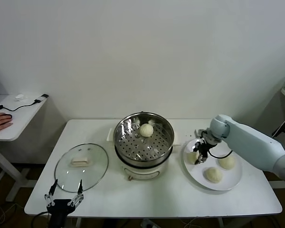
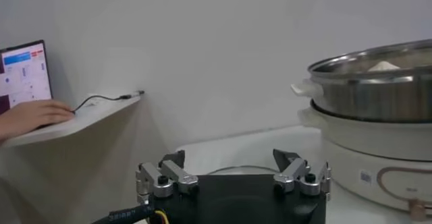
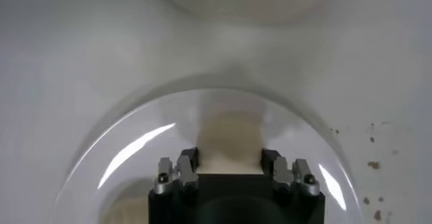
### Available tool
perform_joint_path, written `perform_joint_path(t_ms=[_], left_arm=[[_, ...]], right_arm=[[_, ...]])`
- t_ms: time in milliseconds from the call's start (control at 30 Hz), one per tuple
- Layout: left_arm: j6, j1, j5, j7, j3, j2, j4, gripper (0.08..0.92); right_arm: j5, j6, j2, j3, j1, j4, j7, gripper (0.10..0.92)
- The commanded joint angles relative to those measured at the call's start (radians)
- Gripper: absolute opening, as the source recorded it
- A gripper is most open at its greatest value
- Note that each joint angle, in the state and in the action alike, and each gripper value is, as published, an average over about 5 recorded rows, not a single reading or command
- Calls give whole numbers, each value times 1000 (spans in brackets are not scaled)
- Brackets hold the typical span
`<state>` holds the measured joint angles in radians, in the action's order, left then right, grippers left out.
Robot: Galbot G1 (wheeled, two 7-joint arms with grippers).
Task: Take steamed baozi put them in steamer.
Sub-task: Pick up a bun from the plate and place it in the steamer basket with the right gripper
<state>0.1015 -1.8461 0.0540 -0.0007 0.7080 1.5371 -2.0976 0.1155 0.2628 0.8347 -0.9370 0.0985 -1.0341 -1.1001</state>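
The steamer (image 1: 122, 137) stands mid-table with one baozi (image 1: 147, 129) on its perforated tray. Three baozi lie on a white plate (image 1: 230, 183) to its right: one at the plate's right side (image 1: 226, 162), one nearer the front (image 1: 213, 174), and one under my right gripper (image 1: 201, 151). In the right wrist view that gripper (image 3: 229, 158) has its fingers against both sides of this baozi (image 3: 229, 136), which rests on the plate (image 3: 135, 152). My left gripper (image 1: 64, 197) is open and empty at the table's front left edge.
A round glass lid (image 1: 95, 173) with a white handle lies flat left of the steamer. The left wrist view shows the open left gripper (image 2: 231, 161) and the steamer (image 2: 378, 94) beyond. A side table (image 1: 19, 124) with a person's hand stands far left.
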Motion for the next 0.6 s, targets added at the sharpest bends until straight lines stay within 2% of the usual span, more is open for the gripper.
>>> perform_joint_path(t_ms=[33, 167, 333, 467, 600], left_arm=[[0, -2, -1, 0, -3, 0, -5, 823], [0, -6, 1, 0, -11, 2, -11, 823], [2, -7, 7, 0, -21, 3, -15, 823], [7, -5, 10, 1, -29, 3, -16, 823], [13, -9, 8, 1, -32, 1, -15, 823]], right_arm=[[109, 4, -56, -93, 176, -42, 2, 602], [265, 0, -65, -278, 430, -54, -4, 602], [490, 5, 18, -487, 703, -51, -5, 602], [668, 54, 115, -531, 776, -65, 24, 602], [704, 87, 213, -516, 759, -74, 62, 602]])
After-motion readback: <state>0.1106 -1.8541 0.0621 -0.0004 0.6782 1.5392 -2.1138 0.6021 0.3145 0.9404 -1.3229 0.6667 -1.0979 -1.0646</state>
